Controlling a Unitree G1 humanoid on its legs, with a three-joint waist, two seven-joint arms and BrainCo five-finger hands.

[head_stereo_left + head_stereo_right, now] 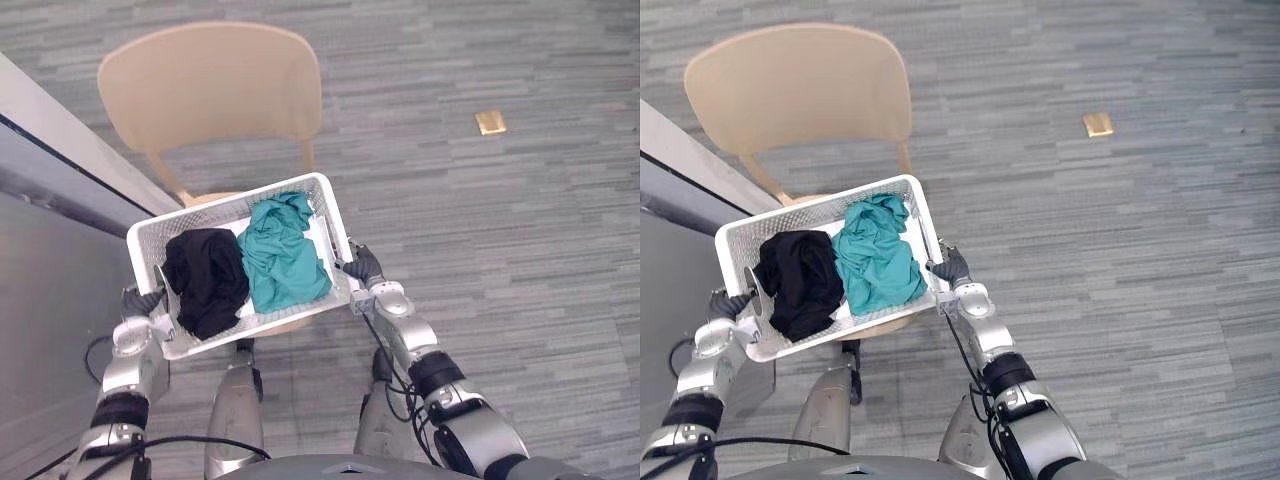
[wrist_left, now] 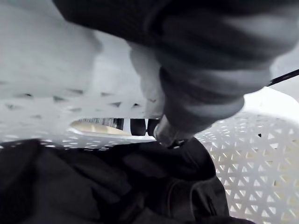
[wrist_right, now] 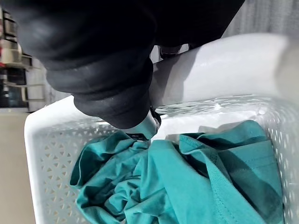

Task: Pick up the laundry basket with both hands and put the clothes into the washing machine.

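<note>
Both grips are on! The left robot hand (image 1: 140,300) clamps one short end of the basket (image 1: 200,222) and the right robot hand (image 1: 362,268) clamps the other. In both wrist views a fingertip hooks over the rim and down inside the wall. So the pick-up is in hand, I'd say. The basket sits tilted above the seat of the chair (image 1: 210,85), but whether it has cleared that seat I cannot tell.

The load is all aboard. A black garment (image 1: 205,280) lies bunched toward the robot's left and a teal garment (image 1: 280,255) is crumpled beside it, the two touching. Nothing has gone into a washer yet, so the carry and the unloading are both left to do. A grey slab (image 1: 40,260) with a pale edge runs along the robot's left. I cannot tell whether it is the machine.

Now the materials. The basket is white plastic, rectangular, with rounded corners, a thick smooth rim and lattice-pierced walls. It looks stiff and light. The teal cloth looks thin and soft, with a stitched hem in the right wrist view. The black looks heavier, in deep folds. The chair is pale, with a curved back. The floor (image 1: 480,250) is grey and streaked, with a small brass plate (image 1: 490,122) set in it.
</note>
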